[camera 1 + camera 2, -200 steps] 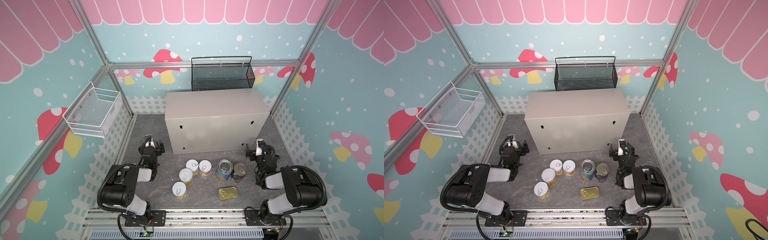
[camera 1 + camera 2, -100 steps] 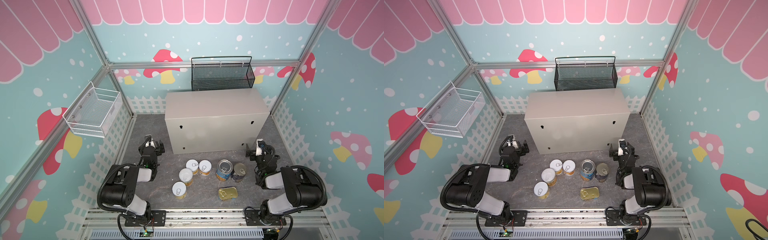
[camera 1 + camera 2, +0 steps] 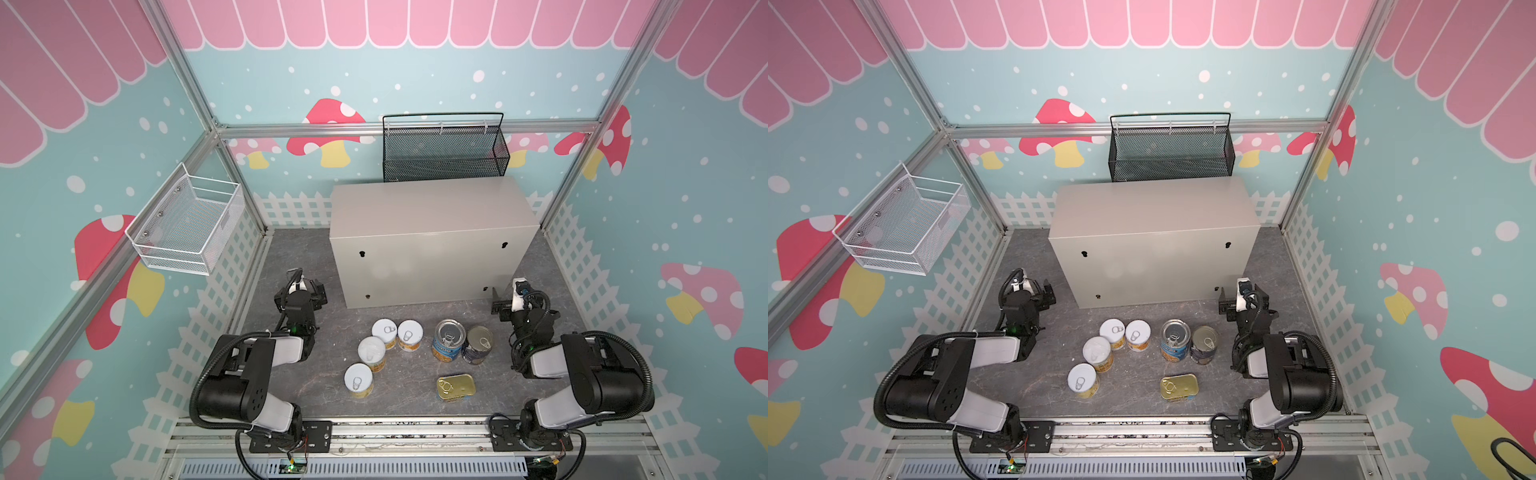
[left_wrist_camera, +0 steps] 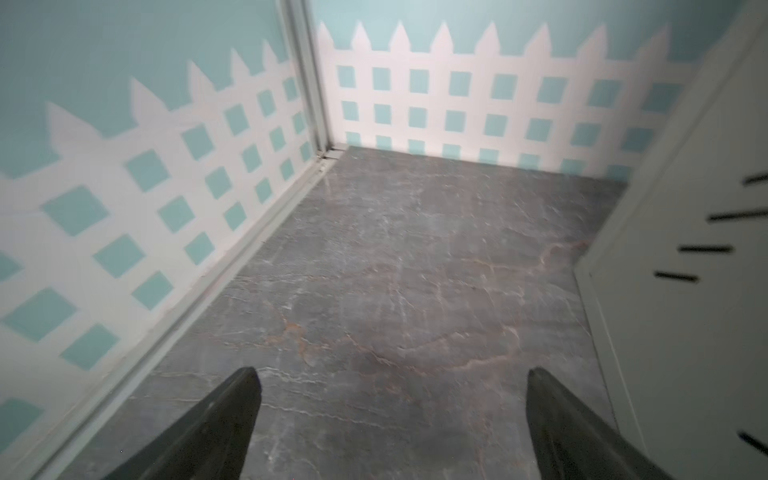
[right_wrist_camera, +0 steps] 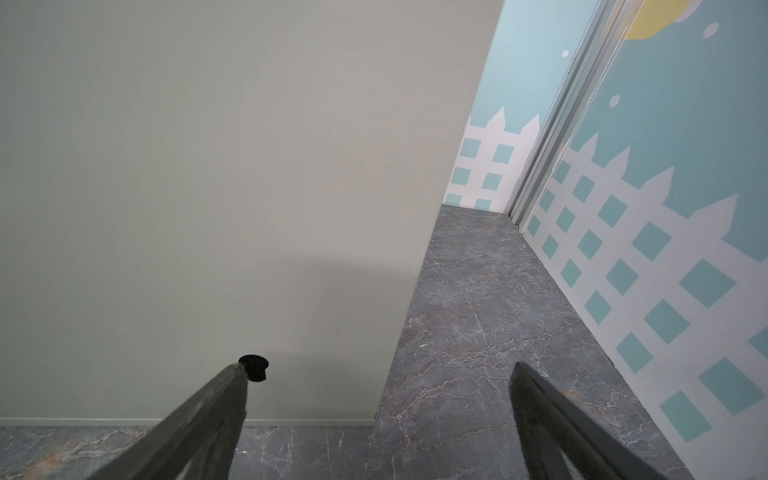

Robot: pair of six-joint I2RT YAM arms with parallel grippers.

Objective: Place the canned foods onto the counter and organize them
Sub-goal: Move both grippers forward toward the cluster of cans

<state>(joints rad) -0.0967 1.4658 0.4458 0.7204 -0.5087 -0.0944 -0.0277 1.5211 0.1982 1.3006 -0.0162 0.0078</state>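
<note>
Teal walls with pink scallops and mushroom prints enclose a grey stone-patterned table. Far left: a white wire basket hangs on the side wall. Left arm sits folded at the table's left front. The left jaws are released, spread wide over bare table just beside the left end of the beige metal box, gripping nothing. Centre-left, in both top views: four yellow-labelled tins stand upright with white pull-tab lids. Two touch side by side nearest the box, a third is just in front of them to the left, and the fourth is a little apart, nearer the front rail. The box stands at the back centre, keyholes on its front, with a black mesh basket on the wall behind it. Right of the yellow group, a blue-labelled tin and a dark-labelled tin stand touching; a flat gold-topped rectangular tin lies in front of them. All seven tins are on the table, not on the box. Right arm: the right jaws are released and wide apart, pointing at the box's lower right front corner near a keyhole, gripping nothing.
</note>
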